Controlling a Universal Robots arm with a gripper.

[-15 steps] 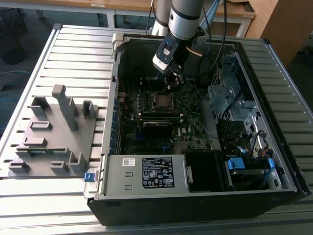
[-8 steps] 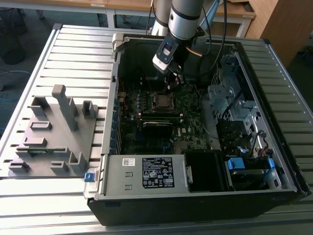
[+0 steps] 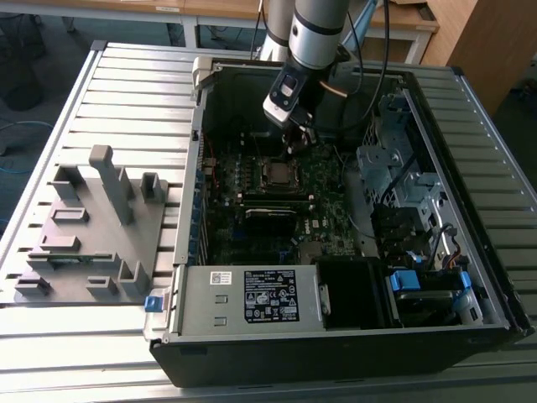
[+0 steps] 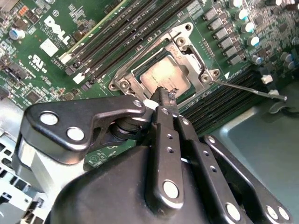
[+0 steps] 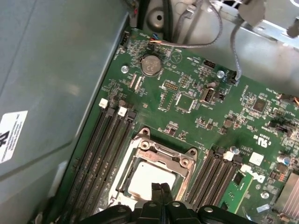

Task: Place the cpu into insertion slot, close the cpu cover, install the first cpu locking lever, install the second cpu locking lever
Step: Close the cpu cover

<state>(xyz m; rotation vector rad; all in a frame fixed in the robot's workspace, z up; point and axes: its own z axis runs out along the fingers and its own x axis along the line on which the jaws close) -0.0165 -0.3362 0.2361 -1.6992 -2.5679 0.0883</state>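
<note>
The cpu (image 4: 159, 77) (image 5: 148, 179), a dull silver square, lies in the insertion slot (image 3: 275, 174) on the green motherboard (image 5: 187, 74). The silvery cpu cover (image 4: 184, 44) (image 5: 163, 156) lies flat around it as a frame. One thin wire locking lever (image 4: 247, 88) sticks out sideways from the socket corner over the memory slots, unlatched. My gripper (image 4: 166, 93) (image 5: 160, 189) (image 3: 298, 141) hovers just above the cpu's edge, fingertips pressed together and shut on nothing.
Long black memory slots (image 5: 100, 154) (image 5: 215, 175) run on both sides of the socket. The case's grey power supply (image 3: 252, 298) is at the front, a drive cage (image 3: 394, 168) at the exterior view's right, a grey fixture plate (image 3: 84, 227) at its left. Cables (image 5: 205, 39) hang nearby.
</note>
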